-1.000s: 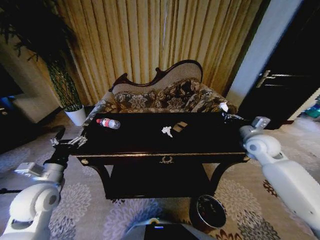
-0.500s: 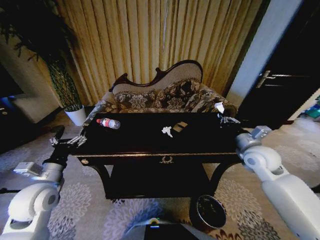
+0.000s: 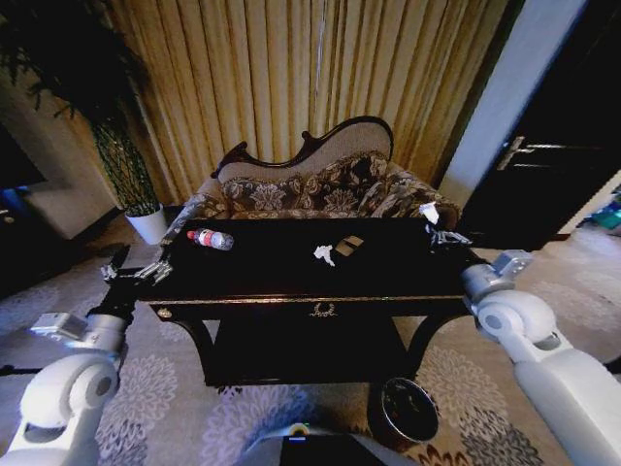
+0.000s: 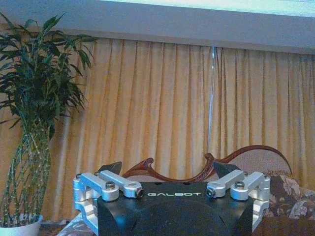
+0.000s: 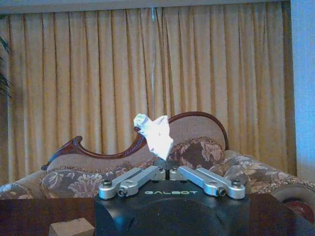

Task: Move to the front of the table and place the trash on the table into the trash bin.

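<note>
Since a second ago our right hand [image 3: 437, 231] has shifted slightly over the table [image 3: 291, 277] end; our wrist view shows it pinching a white scrap [image 5: 155, 133]. Left hand [image 3: 136, 275] waits open beside the table's left end.

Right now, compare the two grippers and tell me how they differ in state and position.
The left gripper is open and empty, while the right gripper is shut on a white crumpled scrap. In the head view, the left gripper hovers off the table's left end, near the bottle; the right gripper is raised over the table's right end. Both point toward the sofa and curtains.
</note>
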Tool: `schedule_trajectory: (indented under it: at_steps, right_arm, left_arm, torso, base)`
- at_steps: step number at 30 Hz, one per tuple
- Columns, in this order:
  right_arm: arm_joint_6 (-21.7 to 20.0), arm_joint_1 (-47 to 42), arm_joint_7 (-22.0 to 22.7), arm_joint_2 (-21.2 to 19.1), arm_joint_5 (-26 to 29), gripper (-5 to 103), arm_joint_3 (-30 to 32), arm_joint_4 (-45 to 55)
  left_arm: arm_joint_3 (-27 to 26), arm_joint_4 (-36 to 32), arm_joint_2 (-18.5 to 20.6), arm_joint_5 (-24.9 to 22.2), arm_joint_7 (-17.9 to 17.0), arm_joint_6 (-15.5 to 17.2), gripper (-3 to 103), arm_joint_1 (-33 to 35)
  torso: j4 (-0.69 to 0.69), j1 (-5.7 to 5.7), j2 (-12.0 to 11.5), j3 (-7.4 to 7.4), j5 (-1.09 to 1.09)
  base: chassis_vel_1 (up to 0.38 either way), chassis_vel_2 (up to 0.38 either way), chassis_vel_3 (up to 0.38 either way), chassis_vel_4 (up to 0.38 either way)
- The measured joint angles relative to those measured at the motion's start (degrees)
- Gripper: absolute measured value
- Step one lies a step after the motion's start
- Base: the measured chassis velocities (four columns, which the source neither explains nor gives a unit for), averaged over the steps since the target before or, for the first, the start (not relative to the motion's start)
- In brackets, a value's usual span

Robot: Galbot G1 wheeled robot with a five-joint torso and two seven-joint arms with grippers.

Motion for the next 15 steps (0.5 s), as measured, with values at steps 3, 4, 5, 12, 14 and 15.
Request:
schedule_trajectory:
  at_steps: [3, 4, 5, 12, 14, 15]
  right_arm:
    - [-0.02, 0.02, 0.03, 0.02, -0.02, 0, -0.11, 0.02]
    - [-0.02, 0.02, 0.03, 0.02, -0.02, 0, -0.11, 0.02]
    - [-0.02, 0.03, 0.04, 0.02, -0.02, 0, -0.16, 0.02]
    - [-0.04, -0.32, 0.05, 0.06, -0.02, 0, 0.04, -0.02]
    - [-0.04, -0.37, 0.07, 0.11, -0.02, 0, 0.05, -0.02]
    - [-0.04, -0.37, 0.07, 0.11, -0.02, 0, 0.05, -0.02]
  left_arm:
    - [-0.05, -0.07, 0.04, -0.04, -0.01, 0.01, 100, 0.08]
    - [-0.05, -0.07, 0.04, -0.04, -0.01, 0.01, 100, 0.08]
    - [-0.04, -0.13, 0.05, -0.05, -0.01, 0.01, 100, 0.09]
    - [0.11, -0.17, 0.14, -0.08, -0.01, 0.05, 100, 0.03]
    - [0.11, -0.04, 0.15, -0.08, -0.01, 0.05, 100, 0.05]
    - [0.11, -0.04, 0.15, -0.08, -0.01, 0.05, 100, 0.05]
  torso:
    - [0.0, 0.0, 0.0, 0.0, 0.0]
    - [0.0, 0.0, 0.0, 0.0, 0.0]
    - [0.0, 0.0, 0.0, 0.0, 0.0]
    - [0.0, 0.0, 0.0, 0.0, -0.01]
    - [0.0, 0.0, 0.0, 0.0, 0.0]
    - [0.0, 0.0, 0.0, 0.0, 0.0]
  base:
    - [0.0, 0.0, 0.0, 0.0]
    - [0.0, 0.0, 0.0, 0.0]
    - [0.0, 0.0, 0.0, 0.0]
    - [0.0, 0.0, 0.0, 0.0]
    - [0.0, 0.0, 0.0, 0.0]
    - [0.0, 0.0, 0.0, 0.0]
